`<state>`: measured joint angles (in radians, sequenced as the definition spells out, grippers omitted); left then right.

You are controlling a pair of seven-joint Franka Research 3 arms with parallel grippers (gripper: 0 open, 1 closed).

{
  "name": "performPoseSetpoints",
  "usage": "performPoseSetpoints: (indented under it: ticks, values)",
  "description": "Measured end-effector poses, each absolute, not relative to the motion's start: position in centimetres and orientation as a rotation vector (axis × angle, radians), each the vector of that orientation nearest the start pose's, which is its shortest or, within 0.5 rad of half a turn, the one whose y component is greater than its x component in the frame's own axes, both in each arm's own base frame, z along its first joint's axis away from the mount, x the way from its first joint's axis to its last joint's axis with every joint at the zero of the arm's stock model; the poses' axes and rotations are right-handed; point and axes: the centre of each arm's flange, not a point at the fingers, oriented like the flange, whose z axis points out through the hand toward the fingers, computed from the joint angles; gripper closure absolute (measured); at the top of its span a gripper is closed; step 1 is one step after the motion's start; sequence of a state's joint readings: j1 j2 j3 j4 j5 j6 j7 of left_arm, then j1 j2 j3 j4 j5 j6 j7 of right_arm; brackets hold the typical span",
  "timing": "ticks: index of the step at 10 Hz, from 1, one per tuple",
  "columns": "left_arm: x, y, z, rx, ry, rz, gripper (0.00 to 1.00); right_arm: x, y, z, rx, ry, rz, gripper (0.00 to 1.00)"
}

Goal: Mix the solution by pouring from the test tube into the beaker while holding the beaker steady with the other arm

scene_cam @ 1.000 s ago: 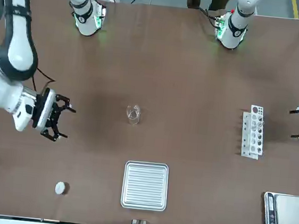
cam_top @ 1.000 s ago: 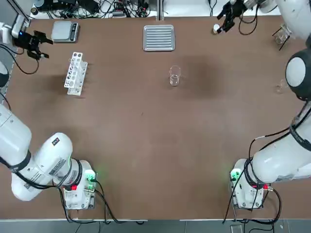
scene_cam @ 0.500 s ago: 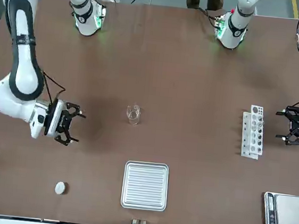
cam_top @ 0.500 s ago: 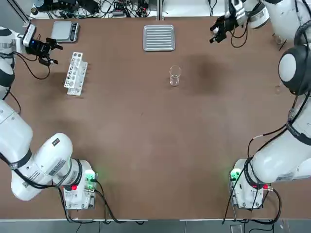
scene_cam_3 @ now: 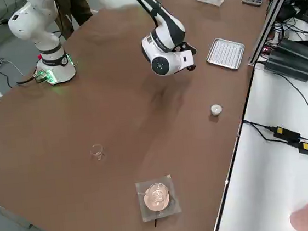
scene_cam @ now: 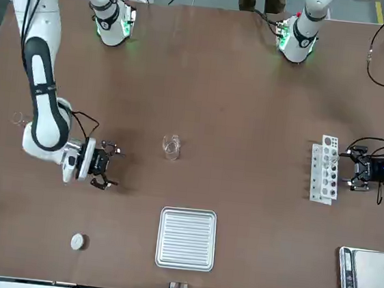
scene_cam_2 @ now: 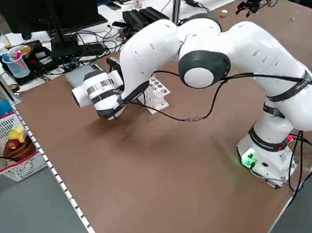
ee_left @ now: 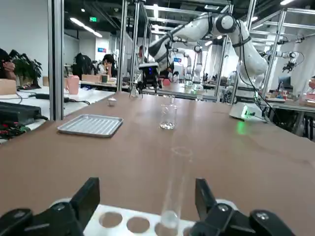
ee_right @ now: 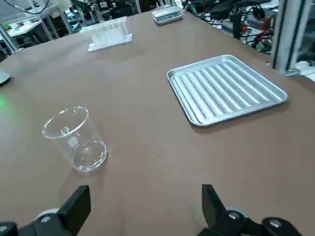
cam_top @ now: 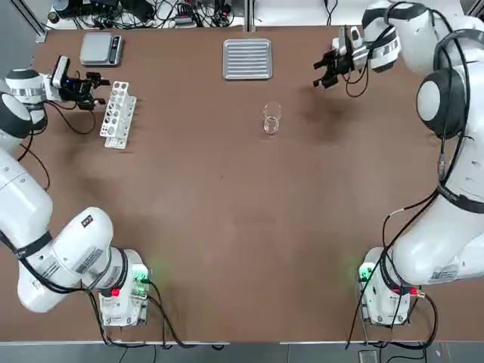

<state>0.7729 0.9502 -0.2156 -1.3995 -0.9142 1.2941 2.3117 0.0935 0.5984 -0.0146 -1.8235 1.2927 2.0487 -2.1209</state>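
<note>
While a brown table [cam_top: 227, 227] spreads below, the left gripper [cam_top: 104, 91] hangs, fingers wide, beside the white rack [cam_top: 119, 115], and the right gripper [cam_top: 316, 74], equally wide and nearer the glass beaker [cam_top: 272, 119], has it at eight o'clock from overhead, the test tube [ee_left: 174, 194] standing racked.

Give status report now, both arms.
Left gripper open at white rack, test tube between fingers, ungripped. Right gripper open, short of beaker. Nothing blocking beaker.

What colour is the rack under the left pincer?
The rack is white; it shows best in the top view.
</note>
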Motion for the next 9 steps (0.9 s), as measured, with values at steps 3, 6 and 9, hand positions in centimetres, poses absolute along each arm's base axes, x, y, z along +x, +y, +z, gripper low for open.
performPoseSetpoints:
  ticks: [3, 6, 9]
  values:
    - [57.8, 27.0, 17.3, 1.295, -1.244, 1.135, 0.18, 61.2, 13.9, 18.7, -1.624, -1.457, -0.915, 0.0]
    - [57.4, 26.4, 16.6, 1.26, -1.259, 1.156, 0.3, 58.0, 14.4, 15.3, -1.618, -1.385, -0.945, 0.0]
    - [57.0, 25.5, 15.7, 1.259, -1.242, 1.144, 0.31, 55.6, 16.5, 13.4, -1.592, -1.38, -0.931, 0.0]
